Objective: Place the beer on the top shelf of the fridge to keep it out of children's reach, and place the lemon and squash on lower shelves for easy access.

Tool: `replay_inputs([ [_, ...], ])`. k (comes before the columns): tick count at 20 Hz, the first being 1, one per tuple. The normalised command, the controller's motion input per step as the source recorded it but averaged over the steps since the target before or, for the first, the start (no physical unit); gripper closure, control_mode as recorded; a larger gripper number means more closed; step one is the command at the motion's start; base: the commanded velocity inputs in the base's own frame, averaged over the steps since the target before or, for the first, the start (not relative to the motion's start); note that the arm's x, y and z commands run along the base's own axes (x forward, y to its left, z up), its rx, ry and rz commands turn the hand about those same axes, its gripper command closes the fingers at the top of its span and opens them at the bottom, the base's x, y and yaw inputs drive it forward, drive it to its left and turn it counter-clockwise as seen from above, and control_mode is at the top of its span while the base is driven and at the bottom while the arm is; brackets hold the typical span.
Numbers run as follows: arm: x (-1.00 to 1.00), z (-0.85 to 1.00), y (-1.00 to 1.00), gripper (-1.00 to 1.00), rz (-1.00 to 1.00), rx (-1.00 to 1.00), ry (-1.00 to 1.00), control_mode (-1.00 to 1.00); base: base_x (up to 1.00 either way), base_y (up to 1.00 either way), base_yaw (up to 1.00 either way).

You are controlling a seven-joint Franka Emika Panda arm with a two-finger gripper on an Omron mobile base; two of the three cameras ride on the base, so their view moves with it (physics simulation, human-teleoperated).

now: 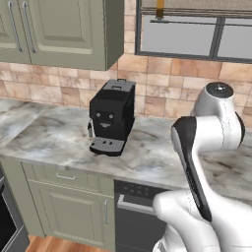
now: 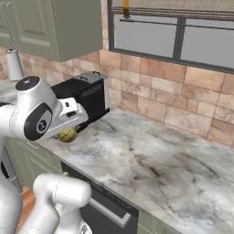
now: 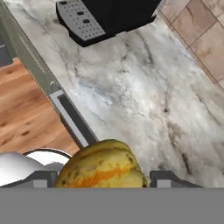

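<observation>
Between the gripper (image 3: 101,179) fingers sits the squash (image 3: 101,167) — held above the marble counter (image 3: 144,100), coffee machine (image 3: 103,17) up at 12 o'clock.

The coffee machine (image 1: 110,117) stands on the counter (image 1: 147,152), well back from the front edge and near the tiled back wall (image 1: 157,83). A wall cabinet (image 1: 64,29) hangs above it, with the window (image 1: 197,34) to the right. Below the front edge sit a drawer (image 1: 66,176), a cupboard door (image 1: 74,211) and, to their right, the dishwasher (image 1: 135,216). The squash (image 3: 103,168) sits between the gripper (image 3: 105,178) fingers, above the counter's front edge, well to the right of the machine.
</observation>
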Motion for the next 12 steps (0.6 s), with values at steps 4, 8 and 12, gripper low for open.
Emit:
replay_inputs([
  [4,-0.33,0.24,0.0,1.0,-0.15,-0.16,0.19,1.0,-0.12,0.0,-0.05],
  [8,0.0,0.0,0.0,1.0,0.0,0.0,0.0,1.0,-0.65,0.0,-0.11],
  [12,0.0,0.0,0.0,1.0,0.0,0.0,0.0,1.0,-0.92,-0.03,0.02],
])
